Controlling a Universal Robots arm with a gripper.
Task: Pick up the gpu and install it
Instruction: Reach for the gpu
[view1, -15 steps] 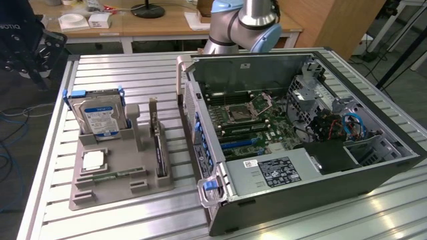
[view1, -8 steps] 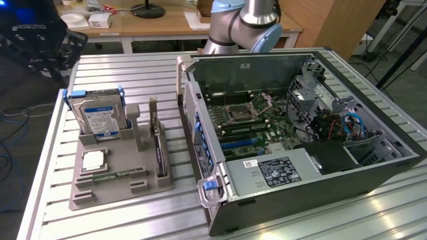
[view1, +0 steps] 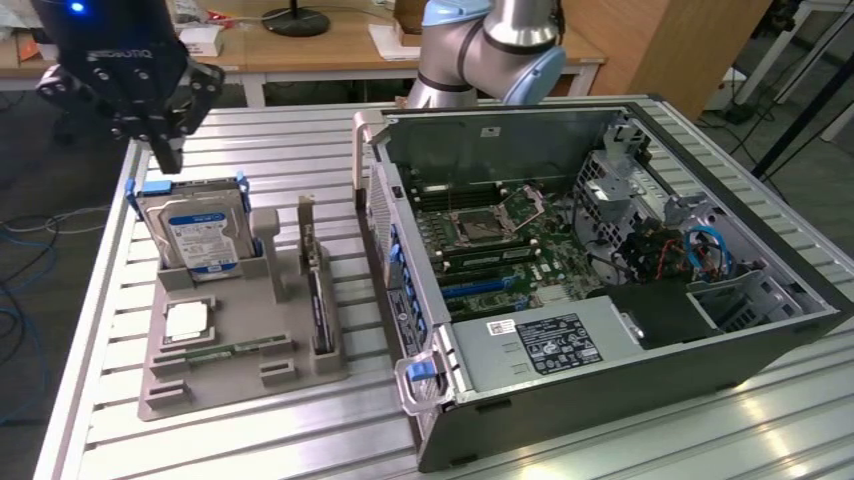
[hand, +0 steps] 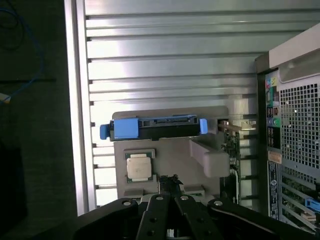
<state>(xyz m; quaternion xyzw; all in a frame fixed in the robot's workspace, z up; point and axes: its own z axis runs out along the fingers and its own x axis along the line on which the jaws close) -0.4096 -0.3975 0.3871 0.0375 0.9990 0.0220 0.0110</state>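
gpu (view1: 318, 300) stands on edge in the grey tray (view1: 227, 385), untouched. Pincer (view1: 167, 158) closed, empty, hovering well apart, over by the hard drive (view1: 200, 235).

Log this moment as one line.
hand: shut, empty, above tray | gpu: on edge in tray, untouched | computer case: side open

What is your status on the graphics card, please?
Hand shut, empty, raised near the silver hard drive with blue label. Thin dark expansion card with silver bracket on edge in grey plastic tray, untouched. Open black computer case beside tray.
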